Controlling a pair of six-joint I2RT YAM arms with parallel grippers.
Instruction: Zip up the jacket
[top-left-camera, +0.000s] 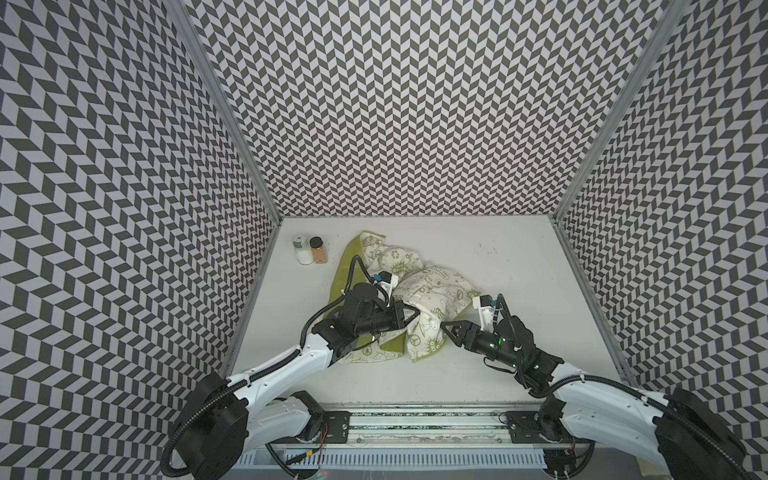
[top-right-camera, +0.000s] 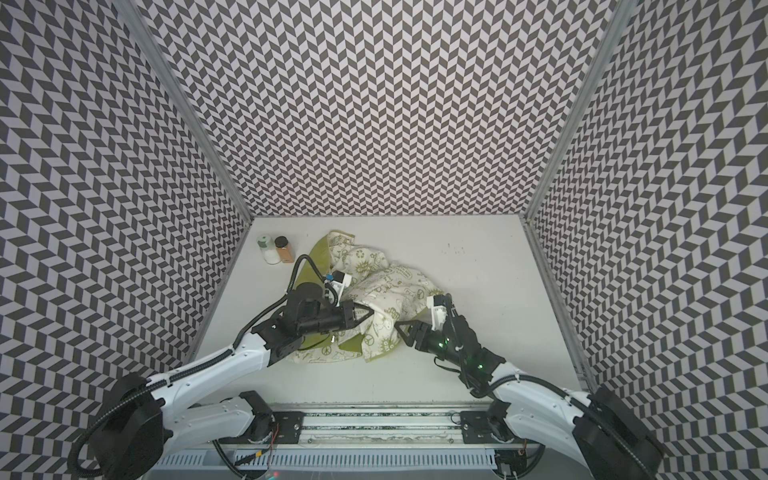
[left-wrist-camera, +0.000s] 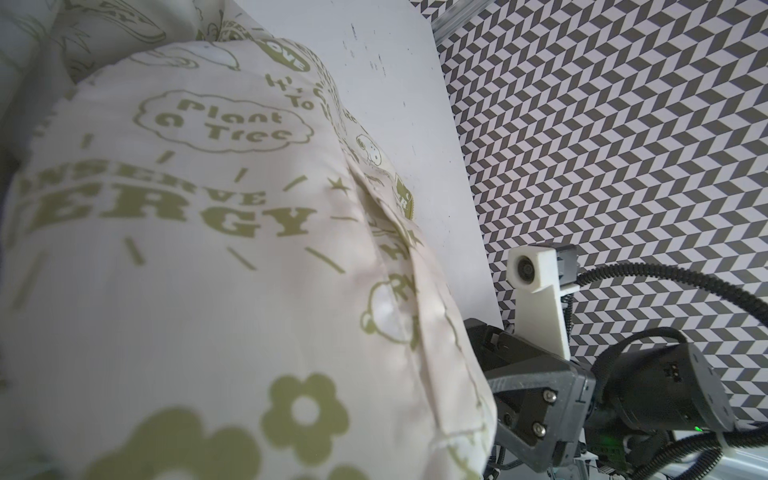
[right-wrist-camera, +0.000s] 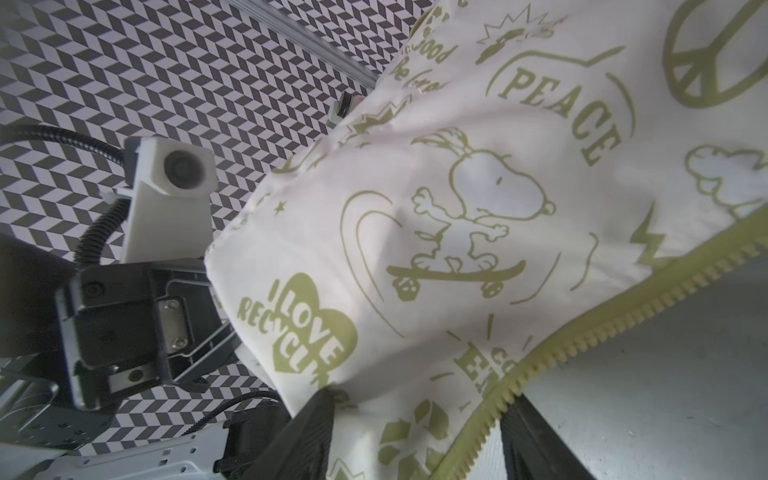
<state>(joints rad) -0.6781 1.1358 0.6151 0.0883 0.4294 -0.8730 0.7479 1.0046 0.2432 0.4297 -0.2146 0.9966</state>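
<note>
You had a plain white table (top-left-camera: 519, 270) boxed in on three sides by walls (top-left-camera: 415, 104) papered in a black-and-white chevron pattern, with a metal rail along the near edge. The jacket (top-left-camera: 419, 286) lay crumpled a little toward 9 o'clock of the table's middle, mostly cream printed lining up and lime-green outer cloth showing at its 8 and 10 o'clock sides. Your left gripper (top-left-camera: 417, 312) reached in from 8 o'clock and sat with its jaws together, pinching a raised fold of the lining near the heap's middle. Your right gripper (top-left-camera: 448, 332) sat at the jacket's 4 o'clock edge with its jaws apart; in the right wrist view the zipper teeth (right-wrist-camera: 623, 316) ran between its two fingers. Toward 10 o'clock of the jacket, near the far left corner, two small jars stood touching: a pale-lidded jar (top-left-camera: 302, 250) holding something white, and a black-lidded jar (top-left-camera: 319, 250) holding something orange-brown.
</note>
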